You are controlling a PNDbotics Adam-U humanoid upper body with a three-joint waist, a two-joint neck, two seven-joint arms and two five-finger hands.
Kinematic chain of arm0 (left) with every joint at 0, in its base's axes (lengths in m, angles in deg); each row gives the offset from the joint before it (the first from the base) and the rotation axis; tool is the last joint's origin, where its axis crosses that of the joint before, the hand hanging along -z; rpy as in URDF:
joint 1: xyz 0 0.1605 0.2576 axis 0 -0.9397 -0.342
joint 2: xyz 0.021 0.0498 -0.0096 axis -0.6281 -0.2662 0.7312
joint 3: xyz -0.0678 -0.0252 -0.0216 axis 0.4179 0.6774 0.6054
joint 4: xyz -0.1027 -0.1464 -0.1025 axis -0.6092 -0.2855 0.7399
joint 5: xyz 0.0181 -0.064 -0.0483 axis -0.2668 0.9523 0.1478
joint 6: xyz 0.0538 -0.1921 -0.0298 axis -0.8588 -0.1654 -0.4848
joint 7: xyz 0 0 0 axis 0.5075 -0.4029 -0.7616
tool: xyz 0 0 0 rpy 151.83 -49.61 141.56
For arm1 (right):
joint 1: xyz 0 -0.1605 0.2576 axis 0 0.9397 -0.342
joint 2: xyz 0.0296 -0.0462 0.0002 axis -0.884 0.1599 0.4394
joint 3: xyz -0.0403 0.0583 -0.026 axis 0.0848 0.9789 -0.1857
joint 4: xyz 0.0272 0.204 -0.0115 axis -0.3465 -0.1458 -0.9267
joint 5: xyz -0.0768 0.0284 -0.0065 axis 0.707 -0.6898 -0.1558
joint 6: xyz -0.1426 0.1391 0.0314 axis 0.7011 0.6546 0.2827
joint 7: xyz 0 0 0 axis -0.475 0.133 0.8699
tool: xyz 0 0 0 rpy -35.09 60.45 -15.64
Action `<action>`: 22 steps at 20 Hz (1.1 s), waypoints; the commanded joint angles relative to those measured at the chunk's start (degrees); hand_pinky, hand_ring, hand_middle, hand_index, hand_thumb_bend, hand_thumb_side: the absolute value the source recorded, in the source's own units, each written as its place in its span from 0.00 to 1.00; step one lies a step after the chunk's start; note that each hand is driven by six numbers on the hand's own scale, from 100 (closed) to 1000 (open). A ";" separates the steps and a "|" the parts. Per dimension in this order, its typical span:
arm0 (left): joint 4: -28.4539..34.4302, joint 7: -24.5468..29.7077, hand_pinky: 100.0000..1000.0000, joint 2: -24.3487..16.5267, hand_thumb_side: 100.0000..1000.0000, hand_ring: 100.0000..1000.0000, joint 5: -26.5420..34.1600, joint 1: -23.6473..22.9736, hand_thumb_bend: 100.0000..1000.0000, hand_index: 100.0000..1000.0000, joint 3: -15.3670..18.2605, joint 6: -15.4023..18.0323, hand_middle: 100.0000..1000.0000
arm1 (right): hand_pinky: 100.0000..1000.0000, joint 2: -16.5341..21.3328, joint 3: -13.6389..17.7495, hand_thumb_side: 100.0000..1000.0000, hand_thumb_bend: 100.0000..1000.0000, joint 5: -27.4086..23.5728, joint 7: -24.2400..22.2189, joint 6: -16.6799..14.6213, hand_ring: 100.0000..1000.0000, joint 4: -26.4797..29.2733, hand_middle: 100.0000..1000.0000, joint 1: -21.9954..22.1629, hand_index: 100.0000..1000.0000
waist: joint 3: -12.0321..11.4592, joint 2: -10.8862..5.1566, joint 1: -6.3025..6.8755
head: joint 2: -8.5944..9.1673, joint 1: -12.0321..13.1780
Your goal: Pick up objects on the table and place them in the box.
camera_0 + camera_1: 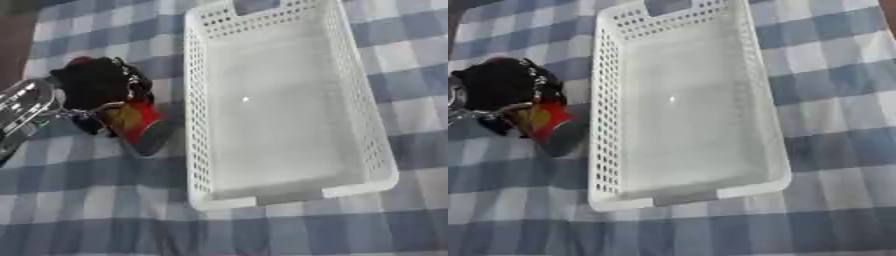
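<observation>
We see the left hand point(96, 87) at centre left of the frame, black, its arm point(22, 107) coming in from the left edge with silver and black links. Its fingers point(131, 82) are curled down round a red can point(138, 125), so the can is gripped at its upper end.

Can orientation: lying tilted, long axis running from upper left to lower right. The grey end point(153, 137) points to the lower right, toward the near left corner of the box. The other end is hidden under the hand. We cannot tell whether the can touches the desk or is lifted just off it.

Can look: red body, a yellow patch on the side, grey round end. Print not readable.

Location: can is outside the box, just beside its left wall, about level with the box's middle. A narrow strip of cloth shows between them.

Surroundings: the white box point(197, 100) is a long perforated basket, long axis running top to bottom of the frame, slightly askew, nothing inside. Its left wall stands between the can and the box floor. The desk point(87, 210) carries a blue and white checked cloth.

We see no right hand in either view.
</observation>
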State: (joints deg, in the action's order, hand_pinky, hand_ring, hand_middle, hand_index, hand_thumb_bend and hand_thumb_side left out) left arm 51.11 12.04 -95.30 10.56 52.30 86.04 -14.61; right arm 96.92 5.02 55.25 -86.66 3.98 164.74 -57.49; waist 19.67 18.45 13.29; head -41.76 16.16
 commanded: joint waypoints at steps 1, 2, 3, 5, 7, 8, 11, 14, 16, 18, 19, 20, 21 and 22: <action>0.66 -2.34 0.00 -0.93 0.00 0.12 -1.62 0.29 0.72 0.32 0.73 -2.80 0.18 | 0.25 0.36 0.07 1.00 0.00 -0.26 0.19 0.03 0.45 0.72 0.58 -0.63 0.84 | -0.07 -1.20 -0.39 | 0.15 0.00; 0.68 -2.73 0.00 -0.93 0.00 0.11 -1.89 0.25 0.73 0.31 0.64 -3.38 0.17 | 0.25 0.33 0.07 1.00 0.00 -0.29 0.20 0.06 0.45 0.73 0.58 -0.60 0.84 | -0.09 -1.24 -0.39 | 0.15 -0.01; 0.74 -3.07 0.00 -0.93 0.00 0.10 -2.11 0.25 0.73 0.30 0.57 -3.79 0.16 | 0.25 0.29 0.06 1.00 0.00 -0.31 0.21 0.09 0.45 0.74 0.58 -0.57 0.84 | -0.11 -1.30 -0.39 | 0.15 -0.01; 0.87 -3.60 0.00 -0.92 0.00 0.09 -2.42 0.22 0.74 0.29 0.47 -4.26 0.15 | 0.25 0.24 0.06 1.00 0.00 -0.35 0.20 0.16 0.45 0.76 0.57 -0.50 0.84 | -0.17 -1.39 -0.39 | 0.16 -0.03; 0.99 -3.97 0.00 -0.93 0.00 0.09 -2.55 0.14 0.75 0.29 0.41 -4.37 0.15 | 0.24 0.18 0.06 1.00 0.00 -0.39 0.19 0.22 0.45 0.77 0.57 -0.43 0.84 | -0.25 -1.49 -0.38 | 0.16 -0.08; 1.02 -4.02 0.00 -0.96 0.00 0.09 -2.58 0.09 0.75 0.29 0.38 -4.31 0.15 | 0.24 0.16 0.06 1.00 0.00 -0.41 0.18 0.26 0.45 0.78 0.57 -0.39 0.84 | -0.29 -1.55 -0.38 | 0.15 -0.10; 1.06 -3.82 0.00 -1.10 0.00 0.09 -2.58 0.03 0.76 0.30 0.31 -3.92 0.15 | 0.24 0.07 0.02 1.00 0.00 -0.51 0.13 0.36 0.45 0.78 0.57 -0.27 0.84 | -0.41 -1.72 -0.38 | 0.17 -0.16; 1.19 -3.37 0.00 -1.58 0.00 0.10 -2.37 0.00 0.76 0.30 0.44 -3.37 0.16 | 0.25 0.00 0.02 1.00 0.00 -0.58 0.06 0.52 0.45 0.72 0.57 -0.01 0.84 | -0.80 -2.13 -0.39 | 0.08 -0.34; 1.30 -3.29 0.00 -2.02 0.00 0.09 -1.08 -0.14 0.76 0.31 0.65 -3.26 0.16 | 0.24 -0.04 0.03 1.00 0.00 -0.64 0.05 0.67 0.45 0.66 0.57 0.35 0.84 | -1.36 -2.57 -0.39 | 0.01 -0.50; 1.61 -3.18 0.00 -2.63 0.00 0.09 1.14 -0.24 0.76 0.31 0.98 -3.26 0.16 | 0.24 -0.06 0.02 1.00 0.00 -0.68 0.01 0.87 0.45 0.59 0.57 0.83 0.84 | -2.05 -3.08 -0.37 | -0.11 -0.65; 1.89 -2.99 0.00 -2.98 0.00 0.10 2.31 -0.24 0.76 0.31 1.21 -3.27 0.17 | 0.24 -0.08 0.01 1.00 0.00 -0.71 -0.02 0.97 0.45 0.57 0.57 1.09 0.85 | -2.40 -3.34 -0.36 | -0.16 -0.69; 2.31 -2.76 0.00 -3.43 0.00 0.10 3.45 -0.20 0.76 0.31 1.53 -3.32 0.17 | 0.25 -0.13 0.01 1.00 0.00 -0.76 -0.04 1.10 0.45 0.53 0.57 1.45 0.85 | -2.87 -3.70 -0.35 | -0.24 -0.77; 2.71 -2.40 0.00 -3.82 0.00 0.10 4.37 -0.18 0.76 0.32 1.81 -3.35 0.18 | 0.25 -0.16 0.01 1.00 0.00 -0.81 -0.05 1.22 0.45 0.53 0.57 1.72 0.85 | -3.21 -3.97 -0.35 | -0.27 -0.84; 3.18 -1.96 0.00 -4.41 0.00 0.10 5.09 -0.11 0.76 0.32 2.16 -3.41 0.18 | 0.25 -0.23 0.01 1.00 0.00 -0.87 -0.08 1.39 0.45 0.51 0.57 2.13 0.85 | -3.70 -4.39 -0.35 | -0.29 -0.96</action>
State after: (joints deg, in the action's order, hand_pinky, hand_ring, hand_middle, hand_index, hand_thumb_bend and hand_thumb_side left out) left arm 53.15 9.70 -96.61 14.34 52.05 86.58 -18.00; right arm 96.56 5.02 54.65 -86.72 5.11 164.72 -55.07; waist 15.98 15.06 13.29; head -41.86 15.80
